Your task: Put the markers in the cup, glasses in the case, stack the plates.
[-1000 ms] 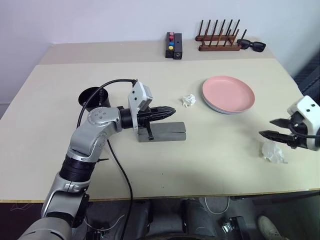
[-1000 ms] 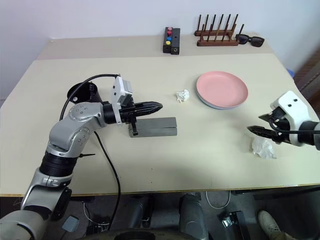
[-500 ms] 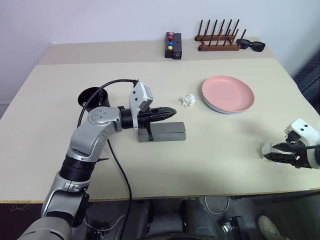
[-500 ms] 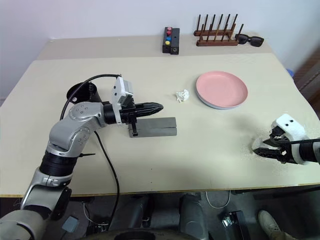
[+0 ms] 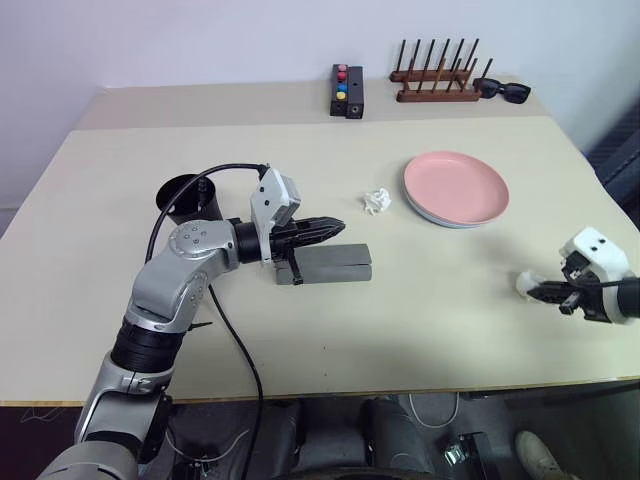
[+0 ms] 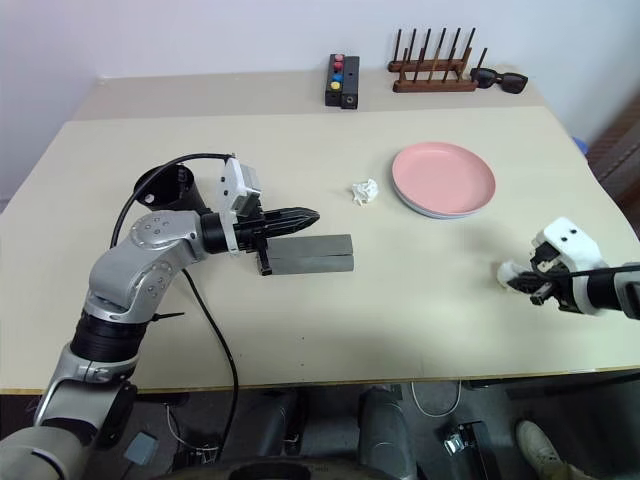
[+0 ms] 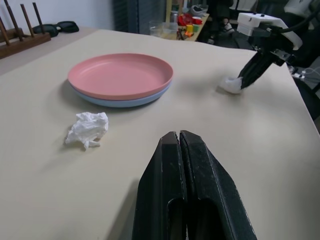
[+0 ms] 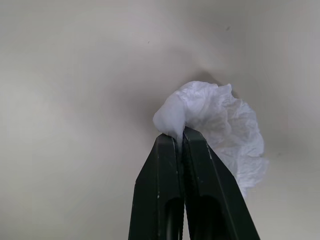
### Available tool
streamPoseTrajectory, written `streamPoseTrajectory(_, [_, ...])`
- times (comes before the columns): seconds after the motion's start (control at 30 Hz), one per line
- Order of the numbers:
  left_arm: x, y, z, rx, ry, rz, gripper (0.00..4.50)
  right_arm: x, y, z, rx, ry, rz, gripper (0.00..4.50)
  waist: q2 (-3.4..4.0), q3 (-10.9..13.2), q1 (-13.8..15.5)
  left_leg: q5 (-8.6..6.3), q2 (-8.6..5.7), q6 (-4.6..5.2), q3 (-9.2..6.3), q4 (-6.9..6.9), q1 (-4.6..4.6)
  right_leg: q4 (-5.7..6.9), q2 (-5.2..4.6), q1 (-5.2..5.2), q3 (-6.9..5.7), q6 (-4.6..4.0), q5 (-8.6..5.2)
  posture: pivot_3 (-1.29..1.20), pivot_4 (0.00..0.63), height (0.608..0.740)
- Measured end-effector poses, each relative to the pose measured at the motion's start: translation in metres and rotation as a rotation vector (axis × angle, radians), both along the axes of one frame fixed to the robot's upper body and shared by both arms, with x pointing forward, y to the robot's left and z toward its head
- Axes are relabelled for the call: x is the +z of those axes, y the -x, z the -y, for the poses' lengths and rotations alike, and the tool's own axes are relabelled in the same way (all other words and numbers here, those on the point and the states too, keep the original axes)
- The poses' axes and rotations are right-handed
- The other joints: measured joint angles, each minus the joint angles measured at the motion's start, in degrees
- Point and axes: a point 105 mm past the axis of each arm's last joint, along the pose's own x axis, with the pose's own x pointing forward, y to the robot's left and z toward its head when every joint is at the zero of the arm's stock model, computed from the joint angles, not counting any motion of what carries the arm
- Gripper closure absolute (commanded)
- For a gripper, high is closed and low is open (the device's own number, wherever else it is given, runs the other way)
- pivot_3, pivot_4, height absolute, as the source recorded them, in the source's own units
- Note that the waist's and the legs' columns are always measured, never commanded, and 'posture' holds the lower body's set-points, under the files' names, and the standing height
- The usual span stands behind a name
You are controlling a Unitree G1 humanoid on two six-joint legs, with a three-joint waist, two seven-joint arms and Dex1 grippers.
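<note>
Head views: left gripper [image 5: 335, 227] level over the closed grey case [image 5: 330, 266], fingers pressed together on nothing, black cup [image 5: 182, 196] just behind its arm with a cable across the rim. Pink plate [image 5: 456, 187] stacked on the light blue plate [image 6: 425, 210], a crumpled white tissue [image 5: 376, 200] just beside the pair. At the far edge: black box with coloured buttons [image 5: 347, 90], wooden rack [image 5: 436, 78], black sunglasses [image 5: 503, 91]. Right gripper [image 5: 540, 291] low near the table's [image 5: 400, 330] right edge, tips pinching a second white wad [image 6: 510, 271], probably tissue. Left wrist view: fingers [image 7: 200, 190] shut, both plates and the tissue ahead, nothing between. Right wrist view: fingertips [image 8: 172, 150] clamped on the wad's edge, its bulk resting on the table.
</note>
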Motion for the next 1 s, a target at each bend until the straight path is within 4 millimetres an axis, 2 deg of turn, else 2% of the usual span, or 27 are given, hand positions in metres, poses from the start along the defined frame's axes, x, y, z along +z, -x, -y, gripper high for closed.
streamPoseTrajectory(0.13, [-0.001,0.001,0.000,0.003,0.002,-0.011,4.50,0.067,-0.037,-0.028,0.087,-0.064,0.300,4.47,0.03,0.0,-0.3,0.00,0.04,-0.01,0.01,-0.05,0.02,0.00,0.03,-0.02,0.00,0.00,0.00,0.00,0.150,0.740])
streamPoseTrajectory(0.2, [-0.001,0.001,-0.001,0.004,0.001,-0.012,4.50,0.086,-0.047,-0.039,0.129,-0.072,0.386,4.47,-0.01,0.0,0.0,0.00,0.03,-0.01,-0.01,-0.07,0.02,-0.02,0.03,-0.01,-0.03,0.00,0.00,0.00,0.150,0.740])
streamPoseTrajectory(0.23, [-0.003,0.001,-0.002,0.008,-0.001,-0.016,4.50,0.088,-0.053,-0.045,0.149,-0.082,0.409,4.47,-0.03,0.0,0.2,0.00,0.02,-0.01,-0.02,-0.06,0.00,-0.05,0.01,-0.01,-0.04,0.00,0.00,0.00,0.150,0.740])
streamPoseTrajectory(0.43, [-0.008,0.002,-0.009,0.027,-0.024,-0.035,4.50,0.052,-0.079,-0.064,0.193,-0.131,0.346,4.47,-0.02,0.0,0.0,-0.01,-0.03,0.00,-0.03,0.00,-0.04,-0.01,-0.04,-0.05,-0.04,0.00,0.00,0.00,0.150,0.740])
streamPoseTrajectory(0.77, [-0.004,0.005,-0.014,0.059,-0.032,-0.020,4.50,0.034,-0.118,-0.087,0.237,-0.148,0.365,4.47,-0.01,0.0,-0.2,0.00,-0.01,-0.01,-0.02,-0.04,-0.05,-0.01,-0.01,-0.09,-0.04,0.00,0.00,0.00,0.150,0.740])
streamPoseTrajectory(0.87, [-0.005,0.007,-0.014,0.064,-0.031,-0.022,4.50,0.026,-0.126,-0.088,0.231,-0.158,0.350,3.57,-0.01,0.0,-0.2,0.00,-0.02,-0.01,-0.02,-0.04,-0.05,-0.01,-0.02,-0.08,-0.03,0.00,0.00,0.00,0.150,0.740])
streamPoseTrajectory(1.0, [-0.003,0.007,-0.015,0.072,-0.030,-0.015,4.50,0.020,-0.131,-0.086,0.226,-0.142,0.341,1.61,-0.01,0.0,-0.3,0.00,-0.02,-0.01,-0.02,-0.05,-0.04,-0.01,-0.01,-0.09,-0.03,0.00,0.00,0.00,0.150,0.740])
